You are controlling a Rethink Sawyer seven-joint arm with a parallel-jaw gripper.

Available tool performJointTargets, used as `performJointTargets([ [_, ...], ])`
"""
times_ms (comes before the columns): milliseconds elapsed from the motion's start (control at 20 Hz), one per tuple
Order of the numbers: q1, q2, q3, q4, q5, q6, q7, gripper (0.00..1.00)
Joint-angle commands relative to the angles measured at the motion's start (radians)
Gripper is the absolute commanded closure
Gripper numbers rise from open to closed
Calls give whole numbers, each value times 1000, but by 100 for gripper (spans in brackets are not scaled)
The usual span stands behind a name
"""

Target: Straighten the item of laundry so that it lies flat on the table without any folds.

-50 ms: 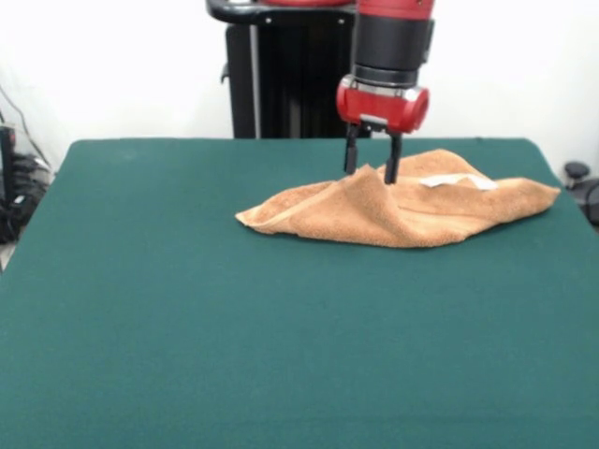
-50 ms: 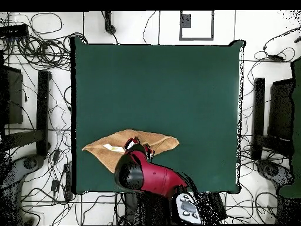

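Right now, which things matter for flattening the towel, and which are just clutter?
Job: towel, folded over; table; gripper, fingers astride a raised fold.

Clutter: floor cables; dark stands beside the table.

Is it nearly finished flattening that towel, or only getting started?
Early days. The towel is still folded over itself, bunched near the table's far edge. In hand: the gripper straddles a raised fold at its top. Left: spreading the whole towel flat.

We note a red and black arm (image 1: 391, 37): black cylindrical section above a red wrist housing, with a gripper (image 1: 372, 171) of two thin black fingers (image 1: 350, 150).
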Motion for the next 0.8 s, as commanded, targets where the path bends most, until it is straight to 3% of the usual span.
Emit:
performJointTargets([
  [50,-26,21,146,-19,-25,-44,165,0],
  [300,17,17,86,11,4,-52,188,0],
  [800,5,54,102,74,-10,-150,235,0],
])
